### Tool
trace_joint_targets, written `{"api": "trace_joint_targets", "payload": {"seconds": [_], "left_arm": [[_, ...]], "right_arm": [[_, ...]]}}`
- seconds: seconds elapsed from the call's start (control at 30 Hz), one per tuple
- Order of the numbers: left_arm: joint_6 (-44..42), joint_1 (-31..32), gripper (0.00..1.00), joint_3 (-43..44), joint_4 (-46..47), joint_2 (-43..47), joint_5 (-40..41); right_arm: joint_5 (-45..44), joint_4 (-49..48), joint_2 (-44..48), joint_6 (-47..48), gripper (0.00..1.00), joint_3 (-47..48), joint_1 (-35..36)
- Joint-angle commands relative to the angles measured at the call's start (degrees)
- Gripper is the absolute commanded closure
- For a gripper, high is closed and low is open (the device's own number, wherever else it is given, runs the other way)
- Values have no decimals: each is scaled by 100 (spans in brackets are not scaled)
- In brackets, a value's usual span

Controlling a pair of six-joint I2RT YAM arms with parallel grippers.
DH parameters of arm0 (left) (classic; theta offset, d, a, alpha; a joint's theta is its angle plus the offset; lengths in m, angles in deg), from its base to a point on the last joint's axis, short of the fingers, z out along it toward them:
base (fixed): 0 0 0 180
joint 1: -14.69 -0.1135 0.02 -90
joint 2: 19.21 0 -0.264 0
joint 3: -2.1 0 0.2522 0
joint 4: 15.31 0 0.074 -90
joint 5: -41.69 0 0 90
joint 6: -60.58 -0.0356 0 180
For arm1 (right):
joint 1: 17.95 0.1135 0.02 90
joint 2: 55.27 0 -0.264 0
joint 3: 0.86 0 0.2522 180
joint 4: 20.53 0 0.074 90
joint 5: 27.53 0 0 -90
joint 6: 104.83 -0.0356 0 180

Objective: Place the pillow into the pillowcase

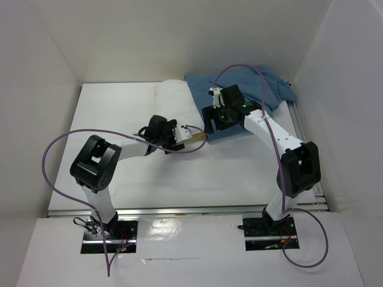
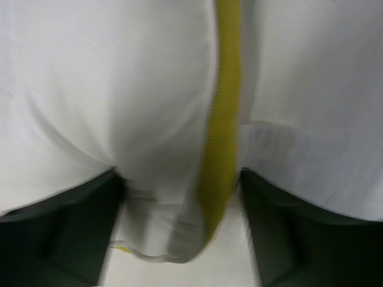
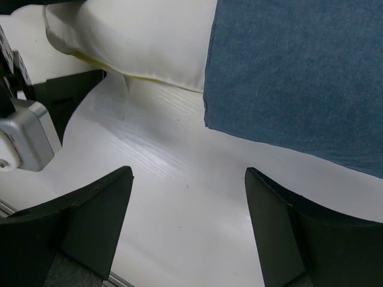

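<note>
Pillow (image 1: 175, 98) sits toward the far middle of the table (image 1: 114, 113), with the blue pillowcase (image 1: 276, 89) lapping over its right side. The left gripper (image 1: 191, 135) is spread wide around the pillow's near, yellow-edged corner, with no squeeze showing. The right gripper (image 1: 207, 123) is also wide and empty, above bare table beside the pillowcase's near-left corner.

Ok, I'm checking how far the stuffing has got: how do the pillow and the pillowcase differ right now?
The pillow is cream-white and puffy, with a yellow edge; the pillowcase is dusty-blue, limp and wrinkled. The pillow's corner sits between the fingers of the open left gripper; the pillowcase's edge lies beyond the open right gripper, untouched. Both rest on the table, the pillowcase overlapping the pillow's end.
</note>
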Motion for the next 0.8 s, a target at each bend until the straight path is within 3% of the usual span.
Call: {"api": "trace_joint_targets", "payload": {"seconds": [0.0,0.03,0.1,0.13,0.4,0.6,0.77], "left_arm": [[-102,8,20,231,-343,-372,-197],[-102,8,32,345,-544,-425,-286],[-33,8,67,574,-1089,-600,-340],[-32,8,100,714,-1204,-601,-392],[617,-369,100,1014,-2206,-136,-945],[1565,-423,100,1550,-3050,978,-1447],[1620,-299,100,1603,-3341,1552,-1386]], "right_arm": [[-76,-204,-23,53,17,341,5],[-76,-204,-23,53,17,341,5],[-76,-204,-76,53,17,341,5],[-76,-204,-76,53,17,341,5],[134,-318,-76,53,17,341,5],[-120,-731,-137,1,17,341,5],[-173,-925,-444,-114,17,419,5]]}}
